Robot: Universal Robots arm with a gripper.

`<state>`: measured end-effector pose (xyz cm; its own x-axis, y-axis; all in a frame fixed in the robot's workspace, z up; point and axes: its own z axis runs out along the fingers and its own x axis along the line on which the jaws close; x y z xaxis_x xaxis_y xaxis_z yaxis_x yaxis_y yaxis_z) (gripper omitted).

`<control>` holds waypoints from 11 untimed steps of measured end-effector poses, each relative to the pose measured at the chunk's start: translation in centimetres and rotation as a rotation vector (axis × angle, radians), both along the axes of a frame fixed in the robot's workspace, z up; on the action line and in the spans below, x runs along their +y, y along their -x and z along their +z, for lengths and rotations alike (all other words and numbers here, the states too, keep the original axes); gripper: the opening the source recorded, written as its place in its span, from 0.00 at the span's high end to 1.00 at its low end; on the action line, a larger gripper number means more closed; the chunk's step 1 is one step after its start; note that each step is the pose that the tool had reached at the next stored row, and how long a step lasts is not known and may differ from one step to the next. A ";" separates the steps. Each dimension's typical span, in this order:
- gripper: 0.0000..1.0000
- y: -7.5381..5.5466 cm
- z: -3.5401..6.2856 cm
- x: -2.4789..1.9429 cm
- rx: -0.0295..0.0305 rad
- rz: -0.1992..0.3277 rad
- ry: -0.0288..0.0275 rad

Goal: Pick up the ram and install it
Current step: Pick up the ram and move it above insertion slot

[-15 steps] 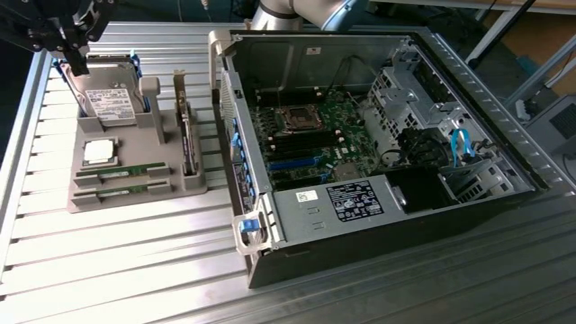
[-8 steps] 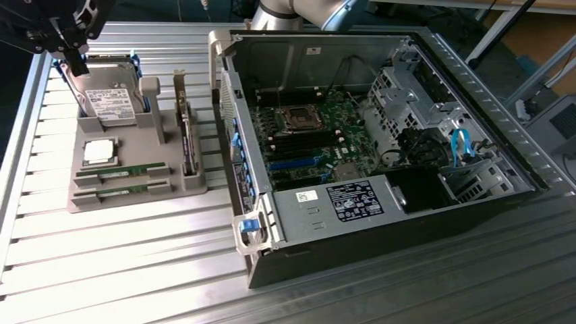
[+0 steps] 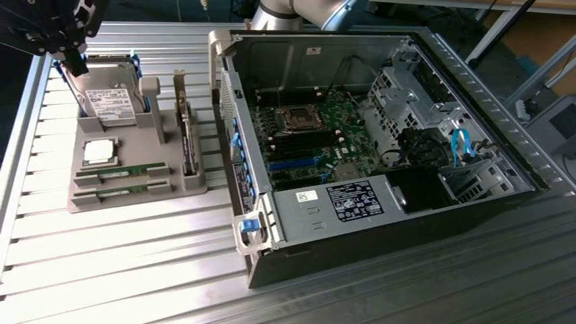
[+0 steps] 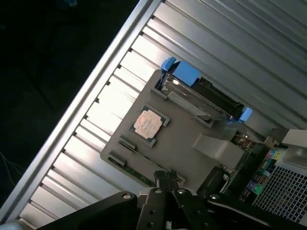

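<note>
Slatted table [image 3: 135,270] under us; our gripper [image 4: 165,178], pinched shut and empty, would likely jab the ram [image 3: 120,174] rather than straddle it.

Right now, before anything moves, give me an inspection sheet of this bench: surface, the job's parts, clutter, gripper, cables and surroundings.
Surface: slatted metal table; gray tray beside an open computer case.
Job's things: one memory stick and a second memory stick, both lying in the tray's slots, untouched.
Clutter: hard drive, silver processor and expansion card, all on the tray.
Gripper: gripper shut, holding nothing, above the tray.
Cables: blue cable inside the case.
Surroundings: arm base at the far side of the case.
</note>
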<state>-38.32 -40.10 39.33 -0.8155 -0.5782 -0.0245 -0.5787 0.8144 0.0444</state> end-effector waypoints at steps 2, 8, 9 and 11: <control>0.90 0.0 0.00 0.00 0.0000 0.037 0.0000; 0.90 0.0 0.00 0.00 0.0000 0.153 0.0001; 0.90 0.0 0.00 0.00 0.0000 0.171 0.0000; 0.90 0.0 0.00 0.00 0.0000 0.204 0.0000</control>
